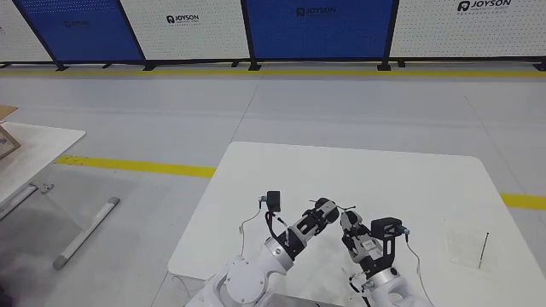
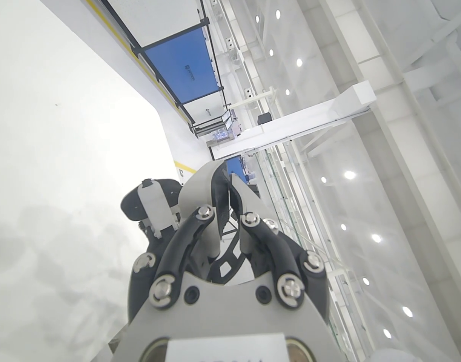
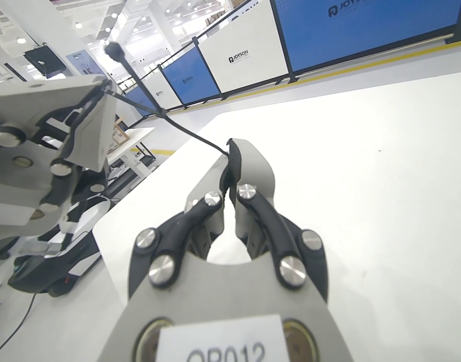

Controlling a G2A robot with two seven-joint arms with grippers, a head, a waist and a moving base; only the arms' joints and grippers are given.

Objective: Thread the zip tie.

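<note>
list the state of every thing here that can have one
zip tie, lifted off the table, held between both grippers, head end sticking up free
left gripper, shut on the zip tie
right gripper, shut on the zip tie
thin black strip, lying flat on the table, apart from both grippers

white table (image 1: 358, 179) | blue and white panels (image 1: 320, 8) behind | yellow floor line (image 1: 128, 166) | second table (image 1: 34, 149)
</note>
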